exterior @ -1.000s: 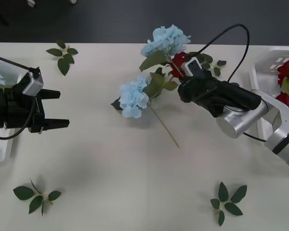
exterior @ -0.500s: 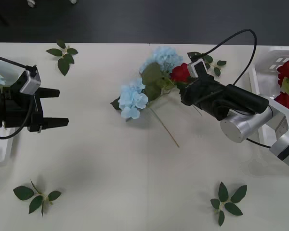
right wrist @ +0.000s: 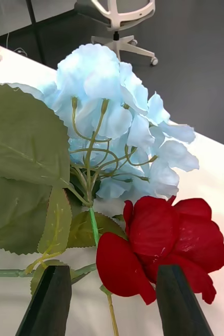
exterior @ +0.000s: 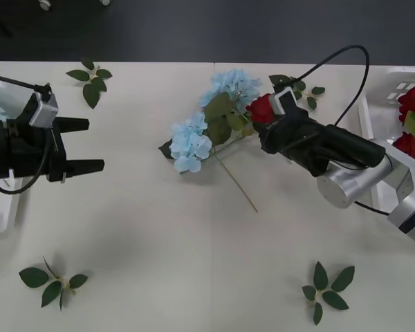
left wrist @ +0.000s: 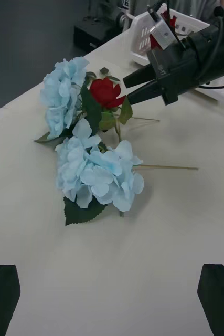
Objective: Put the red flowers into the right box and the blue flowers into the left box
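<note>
Meanwhile right claw (exterior: 263,124) gapes half open at red rose (exterior: 261,108); left claw (exterior: 90,146) wide.

White table (exterior: 194,242) bears blue flowers (exterior: 191,142), leaf sprigs (exterior: 326,289).

Right tool (left wrist: 126,90) beside red flower (left wrist: 105,92)

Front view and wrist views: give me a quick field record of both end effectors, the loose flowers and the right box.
right end effector: part open, fingers beside the red rose, not closed on it
left end effector: open, above bare table on the left side
blue hydrangeas: two clusters mid-table, next to the rose
right box: holds red roses
leaf sprigs: scattered on table
</note>
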Tool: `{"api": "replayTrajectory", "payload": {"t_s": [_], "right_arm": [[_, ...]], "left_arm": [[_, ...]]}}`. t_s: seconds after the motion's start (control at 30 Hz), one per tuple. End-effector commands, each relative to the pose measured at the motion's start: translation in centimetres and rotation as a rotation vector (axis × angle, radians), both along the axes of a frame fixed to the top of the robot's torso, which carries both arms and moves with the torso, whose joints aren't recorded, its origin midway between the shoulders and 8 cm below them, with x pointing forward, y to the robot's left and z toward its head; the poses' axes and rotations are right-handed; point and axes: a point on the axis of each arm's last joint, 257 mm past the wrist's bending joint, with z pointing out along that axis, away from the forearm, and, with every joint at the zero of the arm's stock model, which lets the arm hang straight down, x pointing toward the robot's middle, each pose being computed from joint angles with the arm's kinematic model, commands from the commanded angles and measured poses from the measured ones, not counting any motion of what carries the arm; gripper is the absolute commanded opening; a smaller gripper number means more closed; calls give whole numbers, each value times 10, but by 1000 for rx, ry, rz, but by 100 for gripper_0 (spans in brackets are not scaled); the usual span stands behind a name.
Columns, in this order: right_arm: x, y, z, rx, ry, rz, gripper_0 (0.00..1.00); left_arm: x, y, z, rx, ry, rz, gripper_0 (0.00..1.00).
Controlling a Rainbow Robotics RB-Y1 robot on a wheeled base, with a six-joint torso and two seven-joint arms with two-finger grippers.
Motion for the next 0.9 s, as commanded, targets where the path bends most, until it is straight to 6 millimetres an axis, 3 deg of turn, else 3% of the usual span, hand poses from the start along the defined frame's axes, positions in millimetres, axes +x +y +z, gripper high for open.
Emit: {"api": "replayTrajectory", "payload": {"t_s": [0.03, 0.23, 0.63, 0.9], "right_arm": [[-5, -7, 3, 43, -2, -13, 47], [-16, -27, -22, 48, 34, -45, 47], [-17, -36, -39, -16, 86, -65, 47], [-13, -22, -42, -74, 115, -62, 47]], "left_arm": [[-3, 0, -1, 14, -12, -6, 100], [-3, 0, 1, 10, -15, -9, 100], [-3, -1, 1, 9, -14, -11, 100], [-3, -1, 1, 8, -15, -12, 100]]}}
